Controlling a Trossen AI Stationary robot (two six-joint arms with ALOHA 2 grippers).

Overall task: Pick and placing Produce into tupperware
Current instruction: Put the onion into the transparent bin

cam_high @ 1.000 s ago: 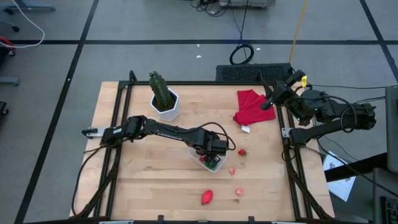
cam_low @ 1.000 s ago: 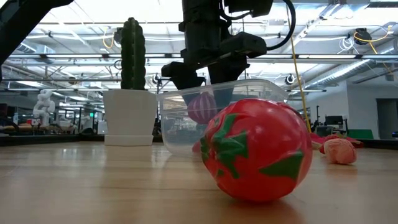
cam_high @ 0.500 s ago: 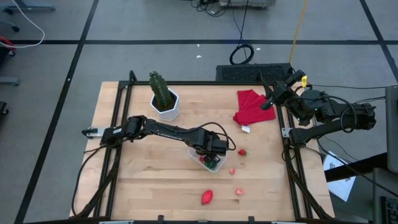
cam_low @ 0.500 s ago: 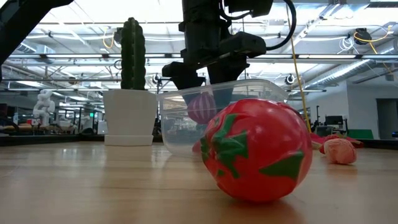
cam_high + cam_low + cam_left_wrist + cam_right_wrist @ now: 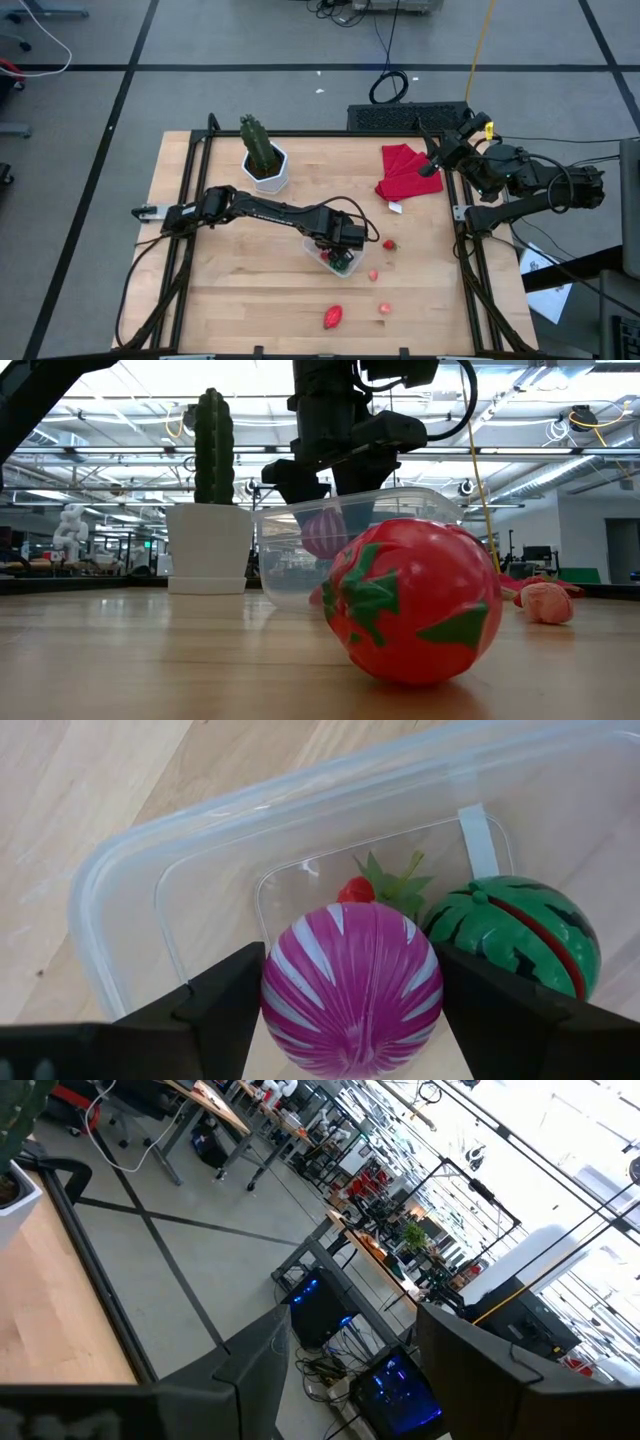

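My left gripper point(image 5: 340, 254) reaches down into the clear tupperware point(image 5: 312, 247) near the table's middle and is shut on the purple ridged piece point(image 5: 350, 985). The green striped melon point(image 5: 515, 935) and a small red berry with green leaves point(image 5: 375, 885) lie on the container's floor beside it. A large red strawberry point(image 5: 333, 317) and small berries point(image 5: 385, 308) point(image 5: 373, 274) point(image 5: 389, 243) rest on the table outside. My right gripper point(image 5: 432, 162) waits open past the table's far right corner, beside the red cloth point(image 5: 405, 170). My left gripper pinches the purple ridged piece at its widest part point(image 5: 280, 990) between the two fingers point(image 5: 225, 1010), one on each side. The fingers come from above, pointing down into the tupperware. In the low view the piece point(image 5: 325, 532) sits inside the container walls, clear of its floor.
A tall green cactus point(image 5: 260, 145) in a white pot point(image 5: 208, 548) stands on the table's far left part. The large strawberry point(image 5: 415, 600) lies close to the near edge, with a pink berry point(image 5: 547, 602) to its right. Bare wood lies on the near left.
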